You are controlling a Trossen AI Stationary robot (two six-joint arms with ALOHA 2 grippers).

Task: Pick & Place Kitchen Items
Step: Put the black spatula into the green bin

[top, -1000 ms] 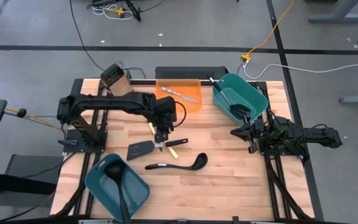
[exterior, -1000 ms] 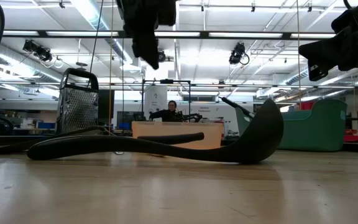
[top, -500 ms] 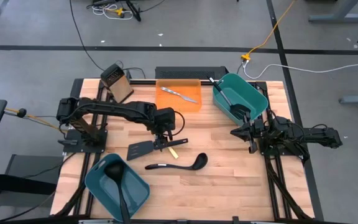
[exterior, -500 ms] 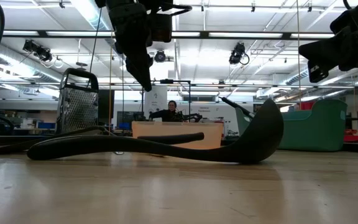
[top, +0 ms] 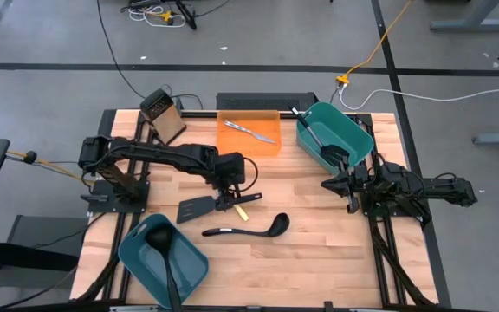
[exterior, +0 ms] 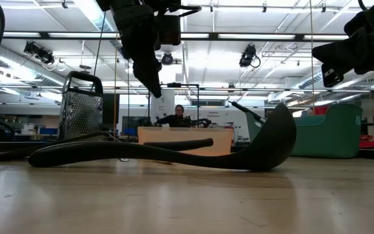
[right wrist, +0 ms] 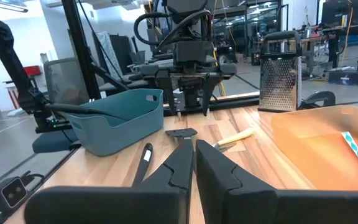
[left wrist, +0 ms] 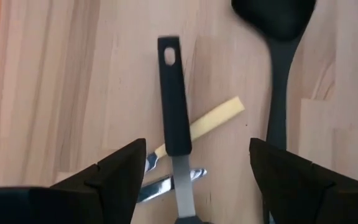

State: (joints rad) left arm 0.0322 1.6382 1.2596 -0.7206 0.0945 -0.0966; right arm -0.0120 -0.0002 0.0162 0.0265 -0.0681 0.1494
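My left gripper (left wrist: 194,180) stands open above the table, pointing steeply down. Its fingers are on either side of the handle (left wrist: 174,106) of a black slotted spatula (top: 197,208) and do not touch it. A pale yellow-handled piece (left wrist: 213,117) lies crossed under that handle, next to slim silver cutlery (left wrist: 166,186). A black ladle (top: 248,228) lies flat nearer the front edge. My right gripper (top: 351,186) waits shut at the table's right side, holding nothing.
A teal bin (top: 184,273) at the near left holds a black ladle. Another teal bin (top: 358,130) at the far right holds a black utensil. An orange tray (top: 236,143) with a knife lies at the far middle. A metal grater (top: 163,113) stands at the far left.
My left gripper has come down toward the spatula's handle and has kept its downward slant. Nothing on the table has moved.
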